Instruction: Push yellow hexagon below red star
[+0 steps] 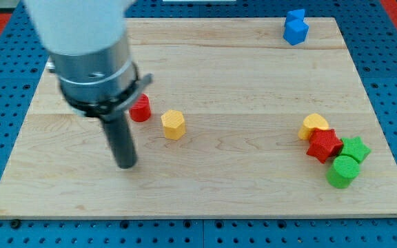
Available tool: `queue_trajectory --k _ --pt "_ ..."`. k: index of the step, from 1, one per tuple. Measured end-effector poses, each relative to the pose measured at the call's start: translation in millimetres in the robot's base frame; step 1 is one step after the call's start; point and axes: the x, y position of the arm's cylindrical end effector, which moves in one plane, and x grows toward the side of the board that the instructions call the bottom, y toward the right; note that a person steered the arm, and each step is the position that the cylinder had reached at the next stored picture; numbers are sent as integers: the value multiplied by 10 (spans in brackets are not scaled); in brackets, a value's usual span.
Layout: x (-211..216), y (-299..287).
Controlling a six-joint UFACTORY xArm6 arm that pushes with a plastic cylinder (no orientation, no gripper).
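Note:
The yellow hexagon [174, 125] lies left of the board's middle. The red star [324, 145] lies at the view's right, touching a yellow block [313, 125] above-left of it and a green star [355, 149] to its right. My tip [127, 165] rests on the board, below and to the left of the yellow hexagon, about a block's width away from it. A red block [140, 109] sits just left of the hexagon, partly hidden by the arm.
A green cylinder [342, 171] sits below the green star, near the board's right edge. A blue block [296, 27] lies at the view's top right. The wooden board [240, 76] rests on a blue perforated base.

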Motion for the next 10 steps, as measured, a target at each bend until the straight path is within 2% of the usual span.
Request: queue_trajectory --k 1,2,4,5,6,7,9,10 --pt "-285 -276" --pt "-621 -183" --pt "-654 1046" --pt "-656 1479" --pt "-786 1379" --pt "-789 1458" --pt "-218 2217" --pt "-84 2523"
